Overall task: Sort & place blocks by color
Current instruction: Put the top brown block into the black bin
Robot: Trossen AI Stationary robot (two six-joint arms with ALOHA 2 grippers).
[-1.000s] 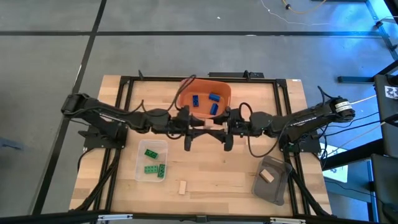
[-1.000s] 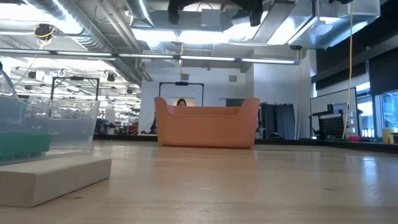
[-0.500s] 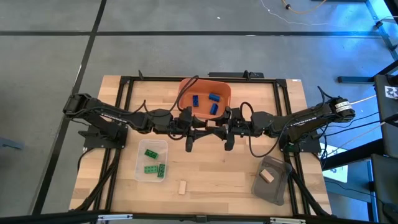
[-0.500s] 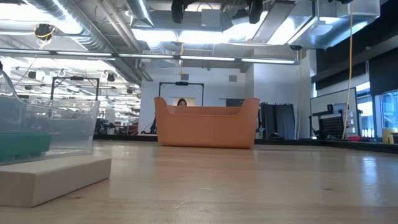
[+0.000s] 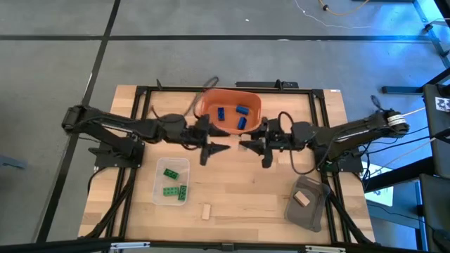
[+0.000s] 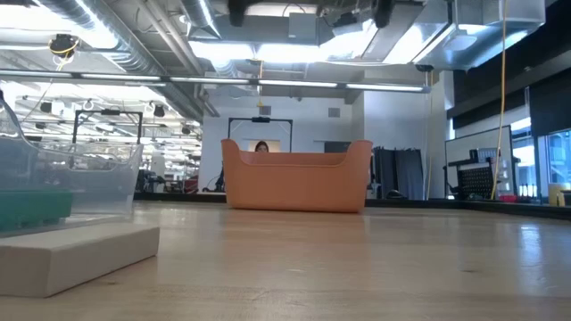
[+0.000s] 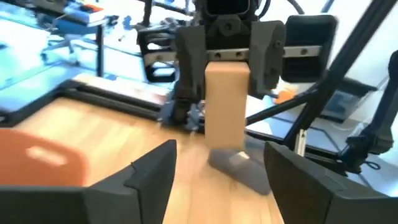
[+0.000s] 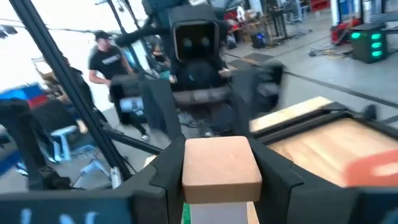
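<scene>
My right gripper (image 5: pixel 250 143) is shut on a pale tan block (image 7: pixel 226 102) in mid-air over the table's middle, just in front of the orange bin (image 5: pixel 230 111). My left gripper (image 5: pixel 215 142) faces it from the left, open and a short way off, its fingers (image 7: pixel 152 177) clear of the block. Three blue blocks (image 5: pixel 233 115) lie in the bin. Green blocks (image 5: pixel 172 183) lie in a clear tray. One tan block (image 5: pixel 206 211) lies flat on the table, and another (image 5: pixel 302 199) lies in the grey tray. My right gripper pinches the tan block between its two fingers (image 7: pixel 266 57), which sit on the two opposite faces of its upper part (image 7: pixel 226 73). The fingers come level from the table's right. The block stands upright, its lower part hanging below the fingers, clear of the table.
The orange bin (image 6: pixel 296 176) stands at the far middle, the clear tray (image 5: pixel 160 188) at the near left, the grey tray (image 5: pixel 313 214) at the near right. A black frame (image 5: pixel 144 89) rims the table. Bare wood lies between the two trays.
The two grippers, close together at the tan block a second ago, have drawn apart. My left gripper has opened, let go of the block and backed toward the table's left. My right gripper has pulled back toward the right with the block.
</scene>
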